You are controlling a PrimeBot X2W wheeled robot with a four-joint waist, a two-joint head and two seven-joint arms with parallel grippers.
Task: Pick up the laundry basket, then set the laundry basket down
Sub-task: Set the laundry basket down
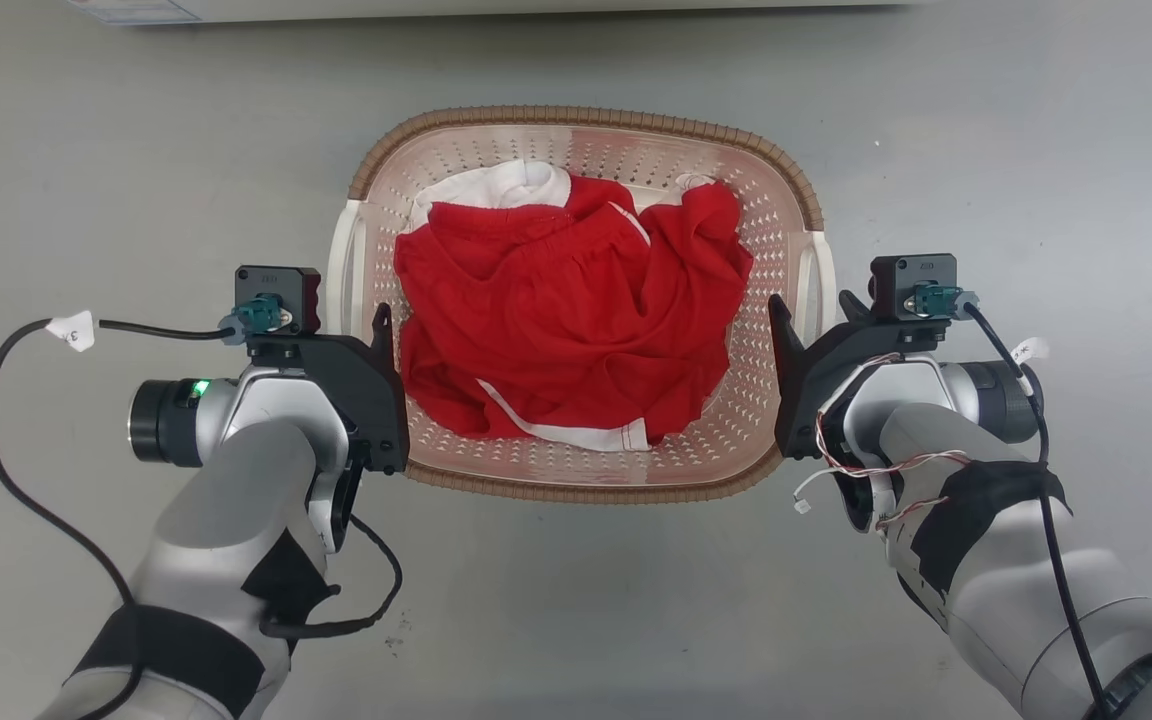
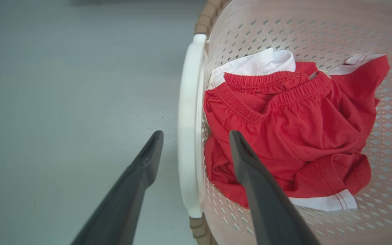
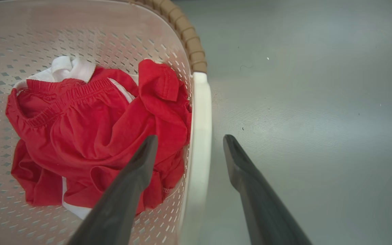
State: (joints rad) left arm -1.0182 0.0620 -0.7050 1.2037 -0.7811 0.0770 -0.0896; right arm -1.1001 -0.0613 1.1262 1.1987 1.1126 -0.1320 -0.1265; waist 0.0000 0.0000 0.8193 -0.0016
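Note:
The laundry basket (image 1: 586, 135), pale perforated plastic with a brown woven-look rim, sits on the grey floor in the middle of the head view. Red and white clothes (image 1: 566, 320) lie inside it. My left gripper (image 1: 368, 330) is open, its two fingers straddling the basket's white left handle (image 2: 189, 85), one finger outside and one over the clothes. On the other side my right gripper (image 1: 804, 322) is open too. It straddles the white right handle (image 3: 201, 102) the same way. Neither pair of fingers has closed on a handle.
Grey floor (image 1: 136, 180) surrounds the basket on all sides. The bottom edge of a white appliance (image 1: 536, 8) runs along the top of the head view. A black cable (image 1: 6, 440) loops out to the left of my left wrist.

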